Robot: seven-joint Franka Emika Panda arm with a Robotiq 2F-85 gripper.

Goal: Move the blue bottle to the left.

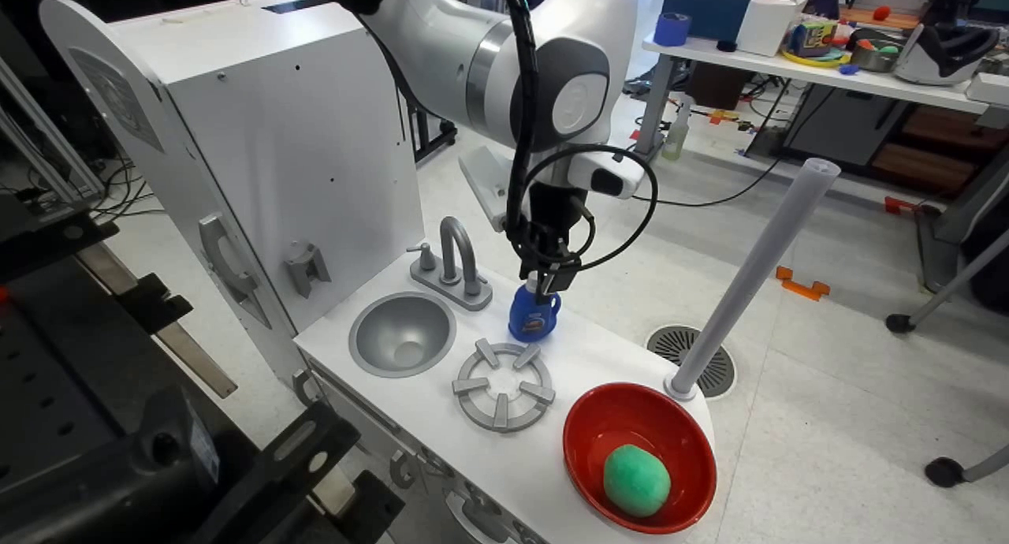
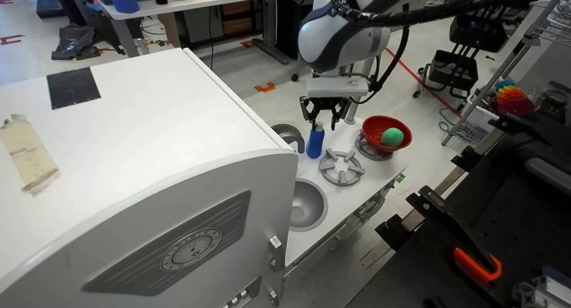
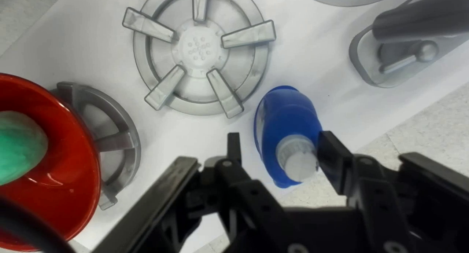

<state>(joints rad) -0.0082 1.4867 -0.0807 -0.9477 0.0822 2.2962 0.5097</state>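
Fingers are spread apart with the top of the blue bottle between them, so nothing's being gripped. One of them is super close to the pale cap, can't tell if it's touching. The bottle stands on the smooth white desk, just beside a burner and near the curved grey faucet. It's rounded shiny plastic, and an exterior view gets its handle and label. Burner's a grey ring with five chunky prongs. Next to the faucet there's a round grey sink, partly cut off in an exterior view by a big white cabinet with a dial on its front. Other side of the burner: a glossy red bowl holding a dull green ball, with a frosted-looking post beside it. Wrist view and an exterior view catch a second burner under the bowl. Wrist view also picks up speckled floor past the desk edge and a cluster of little dots at the burner's middle.
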